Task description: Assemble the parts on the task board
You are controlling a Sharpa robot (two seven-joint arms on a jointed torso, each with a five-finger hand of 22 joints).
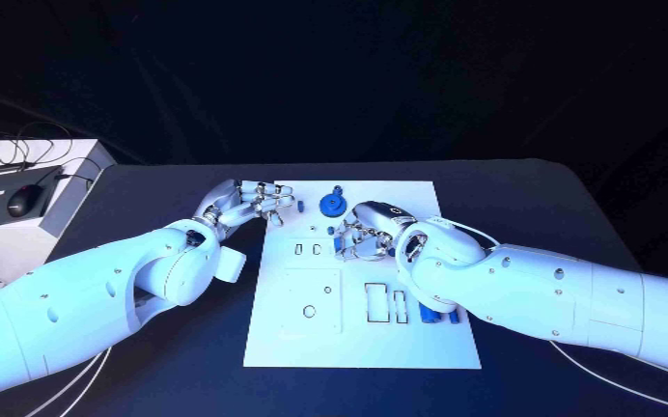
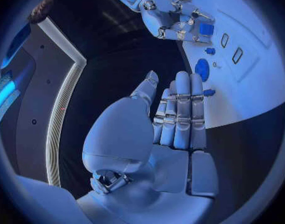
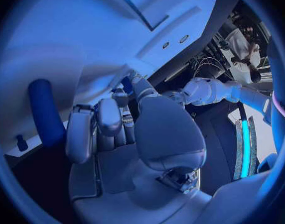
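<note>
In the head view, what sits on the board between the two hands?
A round blue part lies on the white board between the left hand and the right hand, nearer the far edge. The head view shows it.

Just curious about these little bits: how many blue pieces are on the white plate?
6 plainly: a round piece at the board's far edge, a tiny one below it, one by the left hand, one at the right hand's fingers, two by the right arm. The right hand may hide more.

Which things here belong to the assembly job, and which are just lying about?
Job: task board; round blue part; blue parts near the board's right edge; left hand; right hand.
Lying about: computer mouse and cables on the side table.
</note>
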